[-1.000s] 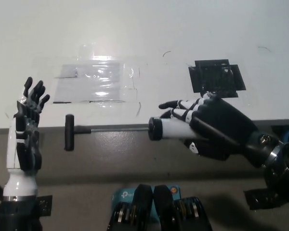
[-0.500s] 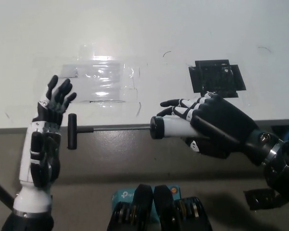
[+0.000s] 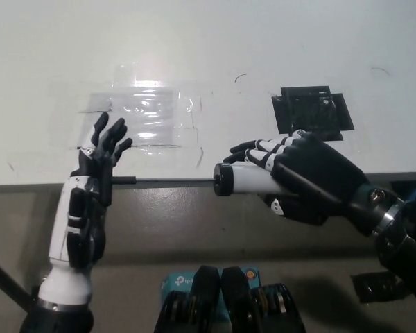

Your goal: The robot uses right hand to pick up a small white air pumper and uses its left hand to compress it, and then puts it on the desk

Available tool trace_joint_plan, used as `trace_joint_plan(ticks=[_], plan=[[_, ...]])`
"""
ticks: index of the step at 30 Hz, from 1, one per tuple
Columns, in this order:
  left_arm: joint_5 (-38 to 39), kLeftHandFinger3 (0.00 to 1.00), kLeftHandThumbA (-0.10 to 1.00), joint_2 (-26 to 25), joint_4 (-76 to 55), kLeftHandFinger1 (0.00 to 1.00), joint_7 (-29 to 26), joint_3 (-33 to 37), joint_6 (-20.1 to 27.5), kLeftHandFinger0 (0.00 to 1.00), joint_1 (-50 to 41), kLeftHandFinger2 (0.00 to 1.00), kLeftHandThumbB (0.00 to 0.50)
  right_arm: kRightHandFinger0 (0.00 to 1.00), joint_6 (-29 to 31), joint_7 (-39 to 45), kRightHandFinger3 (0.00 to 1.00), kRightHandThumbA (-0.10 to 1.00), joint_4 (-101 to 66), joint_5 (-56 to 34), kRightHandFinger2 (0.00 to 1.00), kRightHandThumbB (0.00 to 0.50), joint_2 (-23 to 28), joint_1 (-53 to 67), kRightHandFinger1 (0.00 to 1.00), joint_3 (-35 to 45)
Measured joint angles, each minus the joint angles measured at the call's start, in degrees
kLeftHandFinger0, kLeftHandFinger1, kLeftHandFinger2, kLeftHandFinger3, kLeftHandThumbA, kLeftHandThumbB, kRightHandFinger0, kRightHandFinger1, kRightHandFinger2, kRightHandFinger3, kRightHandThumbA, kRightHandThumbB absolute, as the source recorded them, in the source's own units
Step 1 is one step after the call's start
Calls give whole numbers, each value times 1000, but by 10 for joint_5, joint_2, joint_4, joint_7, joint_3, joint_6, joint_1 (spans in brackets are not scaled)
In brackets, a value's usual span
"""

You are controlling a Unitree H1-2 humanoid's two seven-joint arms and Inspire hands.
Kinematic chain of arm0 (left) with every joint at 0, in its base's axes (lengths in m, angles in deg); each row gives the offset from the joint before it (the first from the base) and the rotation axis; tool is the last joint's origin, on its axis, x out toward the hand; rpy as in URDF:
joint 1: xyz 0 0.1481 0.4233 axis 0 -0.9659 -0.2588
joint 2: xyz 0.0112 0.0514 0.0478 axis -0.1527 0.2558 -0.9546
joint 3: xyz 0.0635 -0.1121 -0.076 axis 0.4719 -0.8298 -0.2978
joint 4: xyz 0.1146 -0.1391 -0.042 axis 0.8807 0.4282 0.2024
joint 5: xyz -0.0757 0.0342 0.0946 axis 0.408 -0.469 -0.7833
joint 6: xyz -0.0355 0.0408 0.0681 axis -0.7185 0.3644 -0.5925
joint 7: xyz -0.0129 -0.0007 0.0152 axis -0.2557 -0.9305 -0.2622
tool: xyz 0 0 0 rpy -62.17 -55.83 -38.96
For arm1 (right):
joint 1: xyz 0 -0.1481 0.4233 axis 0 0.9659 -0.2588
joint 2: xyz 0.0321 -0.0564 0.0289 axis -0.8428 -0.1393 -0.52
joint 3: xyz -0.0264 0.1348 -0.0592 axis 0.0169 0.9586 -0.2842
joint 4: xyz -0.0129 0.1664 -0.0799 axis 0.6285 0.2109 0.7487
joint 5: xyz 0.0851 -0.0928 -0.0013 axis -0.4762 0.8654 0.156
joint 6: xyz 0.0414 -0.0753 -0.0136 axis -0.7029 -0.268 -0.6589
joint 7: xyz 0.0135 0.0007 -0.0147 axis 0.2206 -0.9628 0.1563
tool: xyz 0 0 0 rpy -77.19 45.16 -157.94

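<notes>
The black right hand (image 3: 298, 177) is gripping the small white cylinder-bodied air pumper (image 3: 246, 179), its fingers wrapped over the barrel, holding it level just off the near edge of the white desk (image 3: 208, 41), at about four o'clock from the picture's centre. The pumper's thin dark rod (image 3: 173, 182) is running out toward nine o'clock, extended, and its black T-shaped handle is in view by the palm of the white left hand (image 3: 87, 208). That hand is standing at about eight o'clock with its fingers spread and its palm turned toward the handle end; whether it is touching the handle cannot be told.

Judging by this, the pick-up is done and the compressing is only beginning: the rod is showing long, so the full push toward the barrel is left, and after it the setting down on the desk. A sheet of clear plastic film (image 3: 142, 118) at eleven o'clock and a flat black square pad (image 3: 310, 109) at two o'clock are lying on the desk, well apart from the pumper.
</notes>
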Motion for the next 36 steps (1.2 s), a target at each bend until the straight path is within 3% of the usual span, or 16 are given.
trace_joint_plan(ticks=[2, 13, 17, 19, 21, 22, 23, 24, 25, 27, 30, 31, 33, 34, 35, 36], plan=[[-2, 1000, 1000, 2, 9, 1000, 0, 1, 0, 1000, 1, 1000, 246, 94, -2, 8, 869, -100, 0, 3, 845, 199, -3, -1, 560, 0], [-37, 1000, 1000, 11, 25, 1000, 0, 15, 6, 1000, 18, 1000, 213, 101, -2, 26, 849, -100, 14, 6, 823, 210, -42, -21, 550, -2], [-81, 1000, 1000, 10, 25, 1000, 0, 38, 8, 1000, 24, 1000, 297, 55, -2, 36, 713, -100, 16, 7, 810, 198, -52, -36, 478, -5], [-100, 1000, 1000, 10, 24, 1000, 0, 48, 8, 1000, 27, 1000, 322, 13, -4, 42, 559, -100, 15, 9, 687, 193, -56, -41, 368, -6], [-122, 1000, 1000, 12, 22, 1000, -2, 59, 8, 1000, 28, 1000, 328, 0, -9, 51, 323, -100, 12, 17, 497, 223, -61, -47, 210, -7], [-133, 1000, 1000, 14, 20, 1000, -3, 62, 7, 1000, 28, 1000, 328, 0, -13, 55, 314, -100, 12, 20, 460, 222, -61, -49, 193, -7], [-140, 1000, 1000, 15, 19, 1000, -5, 64, 7, 1000, 28, 1000, 319, 0, -16, 59, 396, -100, 12, 23, 446, 200, -61, -51, 168, -7], [-147, 1000, 1000, 16, 18, 1000, -6, 66, 6, 1000, 28, 1000, 317, 0, -18, 61, 427, -100, 12, 26, 295, 188, -61, -52, 84, -7], [-159, 1000, 1000, 20, 15, 1000, -9, 69, 6, 1000, 28, 1000, 315, 0, -21, 63, 357, -100, 12, 29, 226, 179, -61, -52, 31, -6], [-177, 1000, 1000, 27, 10, 1000, -14, 73, 5, 1000, 28, 1000, 309, 0, -23, 64, 219, -100, 12, 31, 263, 229, -63, -52, 39, -5], [-205, 1000, 1000, 38, 1, 1000, -22, 76, 5, 1000, 32, 1000, 323, 24, -26, 64, 223, -100, 12, 31, 349, 228, -70, -52, 109, 0], [-210, 1000, 1000, 39, -1, 1000, -24, 77, 4, 1000, 34, 1000, 330, 9, -27, 64, 256, -100, 12, 31, 339, 216, -72, -52, 95, 2], [-216, 1000, 1000, 41, -4, 1000, -25, 78, 2, 1000, 34, 1000, 337, 0, -28, 64, 201, -100, 12, 32, 250, 207, -73, -52, 4, 3], [-217, 1000, 1000, 41, -5, 1000, -25, 78, 2, 1000, 34, 1000, 334, 0, -28, 64, 62, -100, 12, 32, 265, 190, -73, -52, 1, 3], [-218, 1000, 1000, 40, -5, 1000, -26, 78, 2, 1000, 34, 1000, 333, 0, -28, 64, 53, -100, 12, 33, 308, 184, -72, -52, 21, 3], [-219, 1000, 1000, 40, -5, 1000, -26, 78, 2, 1000, 34, 1000, 336, 0, -28, 65, 36, -100, 12, 34, 432, 183, -72, -52, 54, 3]])
